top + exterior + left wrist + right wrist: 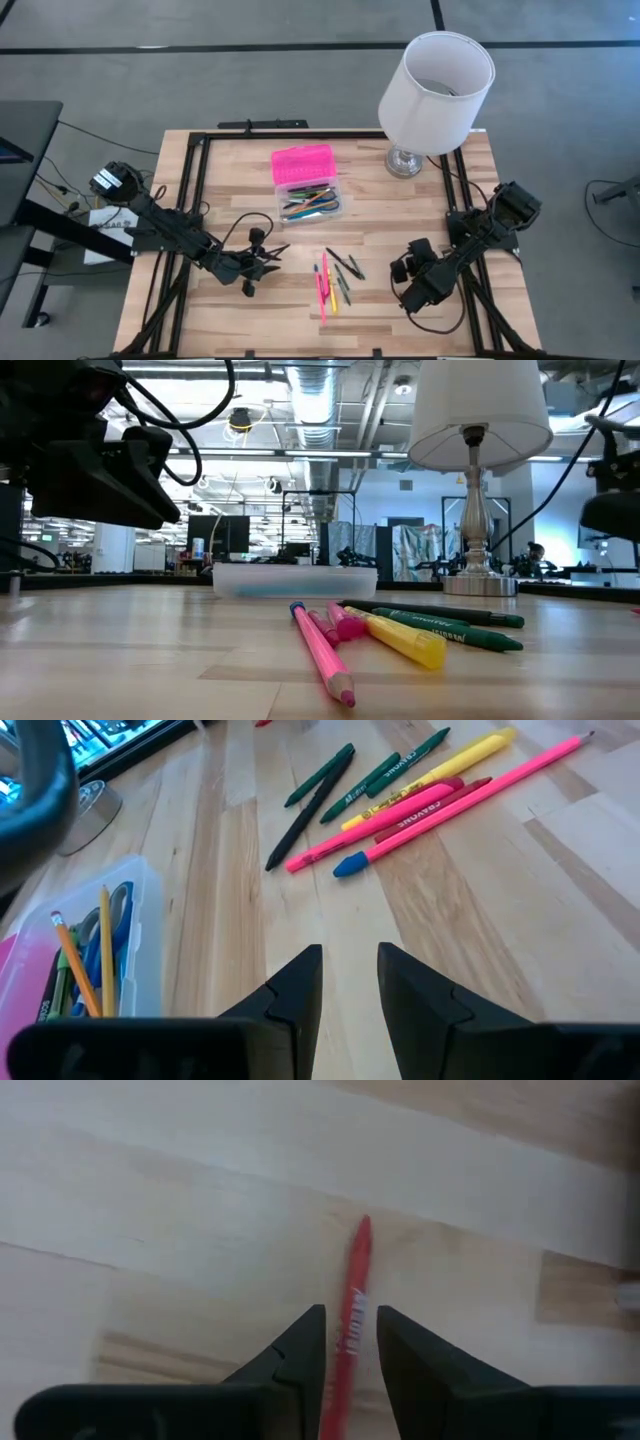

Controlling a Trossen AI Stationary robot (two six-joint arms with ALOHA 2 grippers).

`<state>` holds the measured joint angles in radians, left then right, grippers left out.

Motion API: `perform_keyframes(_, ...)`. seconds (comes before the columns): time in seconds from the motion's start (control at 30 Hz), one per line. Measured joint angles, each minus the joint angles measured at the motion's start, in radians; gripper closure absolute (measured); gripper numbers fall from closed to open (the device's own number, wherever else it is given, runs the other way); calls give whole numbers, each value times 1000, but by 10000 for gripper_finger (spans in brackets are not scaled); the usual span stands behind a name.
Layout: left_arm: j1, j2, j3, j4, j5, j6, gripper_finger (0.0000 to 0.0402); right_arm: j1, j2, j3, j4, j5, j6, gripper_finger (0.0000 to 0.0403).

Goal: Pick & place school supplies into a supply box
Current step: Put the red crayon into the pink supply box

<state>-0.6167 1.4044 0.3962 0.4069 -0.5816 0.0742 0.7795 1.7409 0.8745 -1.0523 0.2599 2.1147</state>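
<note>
Left claw: my left claw (268,256) hovers low over the surface (230,170), at 9 o'clock from the loose pile. Its jaws are narrow with bare wood showing between them, so it holds nothing.
Right claw: my right claw (350,1315) sits at 3 o'clock from the pile. A red crayon (356,1295) runs straight through the narrow gap, but I cannot tell whether it is pinched or just lying under the tips.
Supply box: the supply box (308,185) is at 12 o'clock from the pile, with its pink lid flipped back and several pens and the scissors already in the clear base.
Loose pile: the loose supplies (333,278) are bunched mid-surface, pink, yellow and green sticks touching each other.
Risk, right side: if I lift without a sure pinch, I reckon the red crayon rolls or slips out. It's thin, round and lying along the jaws.
Risk, pile: a grab into that bunch may take two at once or scatter the rest.
Risk, lamp: the lamp (433,90) stands at 2 o'clock from the box, so a wide right-arm swing could clip it.
Room: there is open wood between both claws and the box. The black rails (197,190) fence both sides.
</note>
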Motion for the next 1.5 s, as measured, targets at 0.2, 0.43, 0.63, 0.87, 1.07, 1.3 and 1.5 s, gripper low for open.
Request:
perform_keyframes(0.2, 0, 0, 0, -7, 0, -3, 306, 2, -3, -32, 50, -8, 1, 316)
perform_keyframes(0.43, 0, 0, 0, -6, 0, -4, 306, 10, -3, -34, 76, -4, -2, 335)
perform_keyframes(0.63, 0, 0, 0, -6, 0, -4, 306, 6, -3, -36, 107, -1, -45, 376)
perform_keyframes(0.87, 0, 0, 0, -6, -1, -4, 306, -35, -3, -35, 121, -4, -141, 390)
perform_keyframes(1.07, 0, 0, 0, -9, -1, -7, 306, -79, -3, -32, 155, 26, -322, 388)
perform_keyframes(1.3, 0, 0, 0, -19, -1, -11, 306, -157, 1, 16, 300, 60, -584, 397)
perform_keyframes(1.5, 0, 0, 0, -25, -1, -11, 306, -260, 3, 35, 463, 41, -930, 397)
